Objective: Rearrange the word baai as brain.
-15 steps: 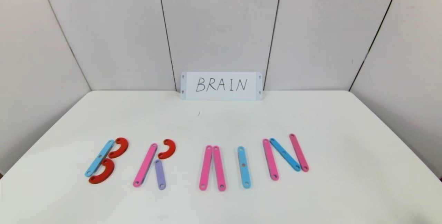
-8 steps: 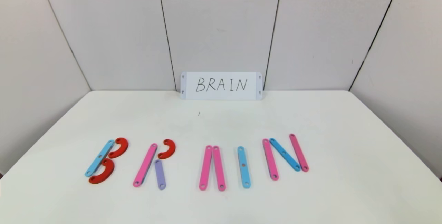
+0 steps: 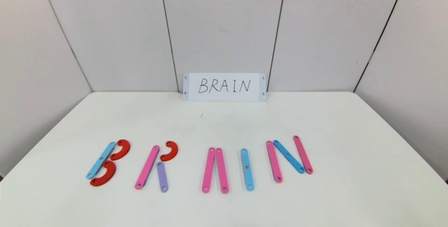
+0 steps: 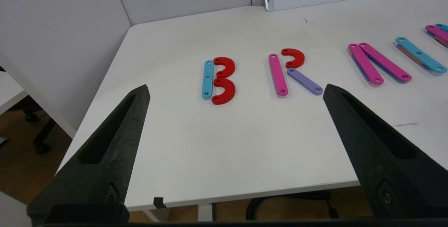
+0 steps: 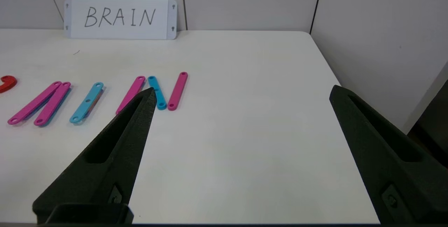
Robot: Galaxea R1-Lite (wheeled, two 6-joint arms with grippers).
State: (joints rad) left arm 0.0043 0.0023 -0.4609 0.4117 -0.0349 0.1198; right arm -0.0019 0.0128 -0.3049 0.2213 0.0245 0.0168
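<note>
Lighting is bright, soft and even across all three views, seemingly from overhead and diffuse. The white table (image 3: 224, 125) shows no hard glare, only a mild sheen toward the centre of the head frame. The plastic letter pieces (image 3: 215, 170) cast thin, faint shadows close to their edges. The wall panels (image 3: 224, 27) are uniformly lit, darkening slightly toward the frame corners. In the head view the panel seams splay outward toward the upper corners. In the wrist views the dark fingers (image 4: 105, 157) at the lower edge look soft, while the table surface is sharp.
</note>
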